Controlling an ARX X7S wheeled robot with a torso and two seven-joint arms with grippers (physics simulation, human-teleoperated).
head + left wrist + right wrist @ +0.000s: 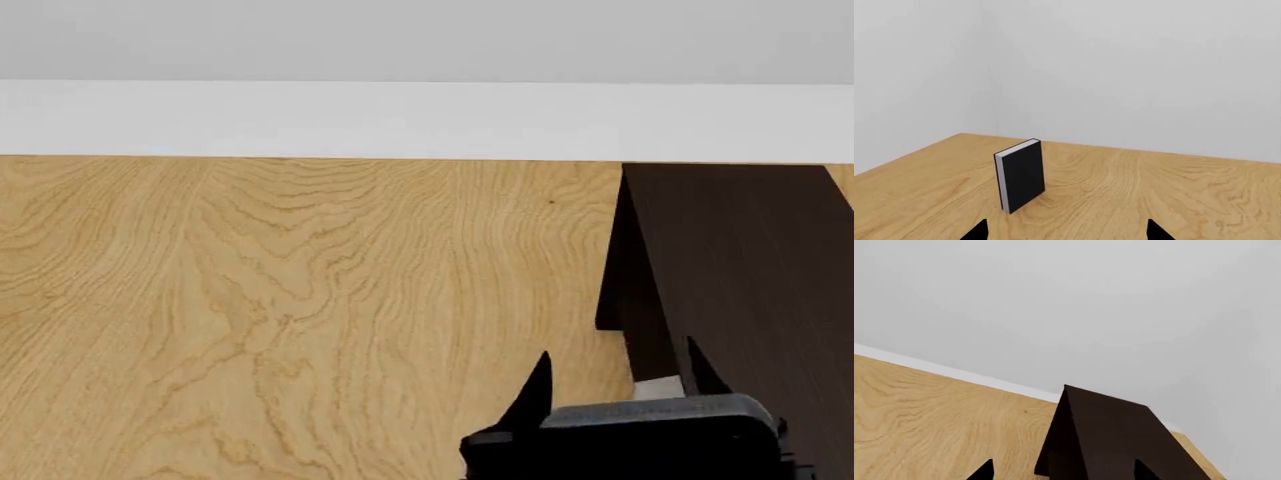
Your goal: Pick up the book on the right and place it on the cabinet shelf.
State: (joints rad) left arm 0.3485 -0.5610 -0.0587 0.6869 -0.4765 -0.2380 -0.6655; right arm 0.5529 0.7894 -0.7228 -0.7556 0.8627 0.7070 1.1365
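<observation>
The grey book is not clearly in view. Only a small pale patch (657, 387) shows between my right gripper's fingers at the foot of the cabinet, and I cannot tell what it is. The dark brown cabinet (747, 260) stands at the right of the head view, and its flat top board (1114, 440) fills the lower right wrist view. My right gripper (619, 372) hovers at the cabinet's near left edge, open, fingertips (984, 471) wide apart, holding nothing. My left gripper (1069, 232) is open too, facing a black-covered book (1021, 175) standing upright, well short of it.
The light wooden surface (294, 300) stretches left of the cabinet up to a white strip (400, 120) along the grey wall. In the left wrist view the wood ends at a corner of two pale walls (987, 75) behind the black book.
</observation>
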